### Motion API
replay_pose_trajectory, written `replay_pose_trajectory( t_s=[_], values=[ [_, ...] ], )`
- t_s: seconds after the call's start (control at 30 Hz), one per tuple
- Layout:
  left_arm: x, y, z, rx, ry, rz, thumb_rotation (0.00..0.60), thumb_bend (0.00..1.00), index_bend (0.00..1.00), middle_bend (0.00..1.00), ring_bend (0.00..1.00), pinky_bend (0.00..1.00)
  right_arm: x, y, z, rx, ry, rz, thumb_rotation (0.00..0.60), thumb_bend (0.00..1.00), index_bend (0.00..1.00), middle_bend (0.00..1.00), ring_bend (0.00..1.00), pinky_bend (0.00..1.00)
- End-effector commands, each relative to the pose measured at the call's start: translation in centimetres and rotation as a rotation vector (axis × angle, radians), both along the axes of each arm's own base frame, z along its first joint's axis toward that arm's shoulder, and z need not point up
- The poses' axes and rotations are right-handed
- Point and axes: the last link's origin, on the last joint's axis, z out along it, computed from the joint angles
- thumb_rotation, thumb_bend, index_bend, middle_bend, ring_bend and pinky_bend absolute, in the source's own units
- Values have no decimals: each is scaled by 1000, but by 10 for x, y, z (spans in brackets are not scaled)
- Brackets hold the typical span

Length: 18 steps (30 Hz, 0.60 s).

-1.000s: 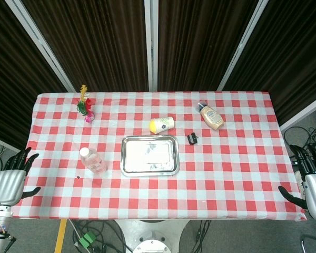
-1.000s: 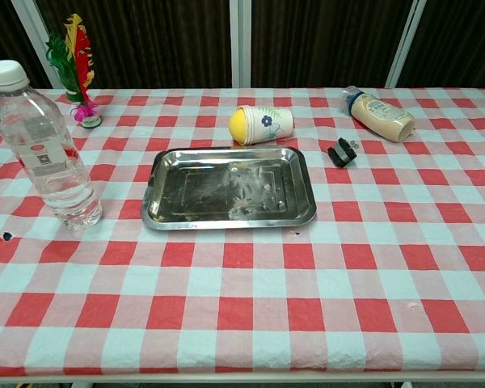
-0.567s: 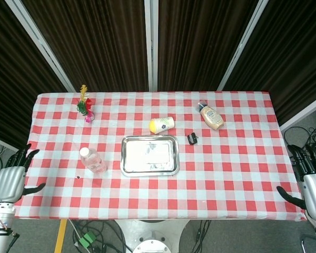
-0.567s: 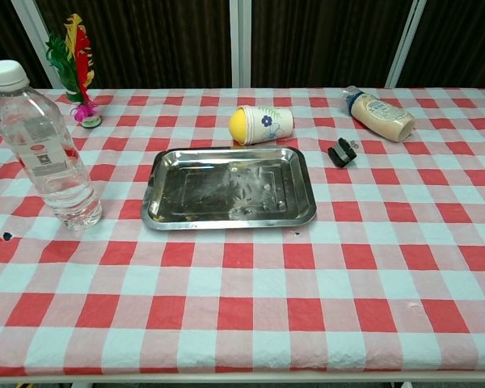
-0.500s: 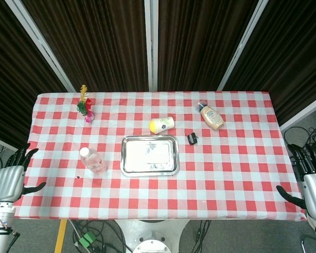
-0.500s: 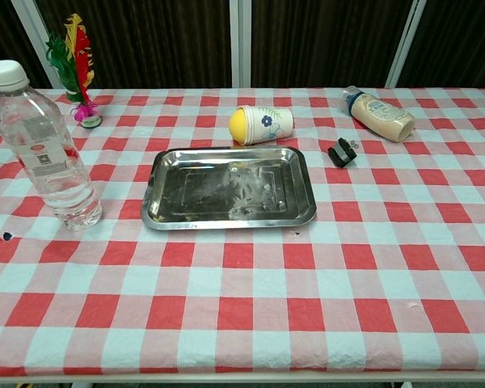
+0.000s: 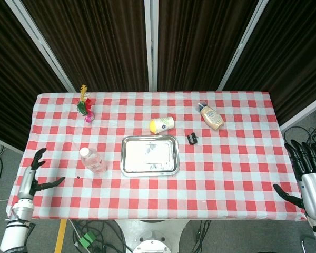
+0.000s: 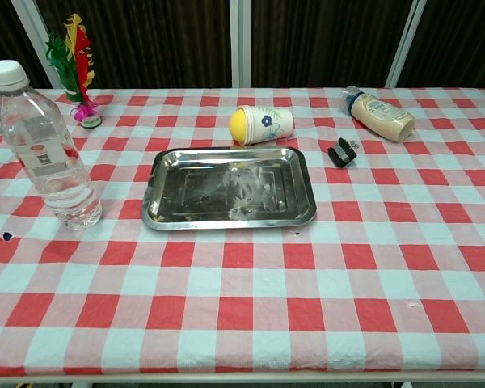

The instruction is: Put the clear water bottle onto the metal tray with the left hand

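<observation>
Cup (image 8: 261,124) just behind metal tray (image 8: 228,218)

Tablecloth (image 8: 307,315): red-and-white check. Tray (image 8: 229,219): silver metal. Water bottle (image 8: 44,141): clear, white cap, red-marked label. Paper cup (image 8: 262,124): white, blue flower print. Feather shuttlecock (image 8: 74,65), upper left: red, green, yellow. Clip (image 8: 340,153): black.
</observation>
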Motion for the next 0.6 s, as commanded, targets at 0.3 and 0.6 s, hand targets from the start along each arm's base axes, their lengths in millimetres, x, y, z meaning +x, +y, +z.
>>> replay_pose_trajectory(
  t_s=[0.3,0.6],
  values=[
    [11,24,-34,-39,1,-76,600,75,133,124,42,150,-1,-3,-1,3,1,-11,600,82,56,36,0,0],
    [24,31,-47,-63,-53,-121,600,75,133,124,42,150,-5,-7,-6,16,10,-37,600,81,56,36,0,0]
  ],
)
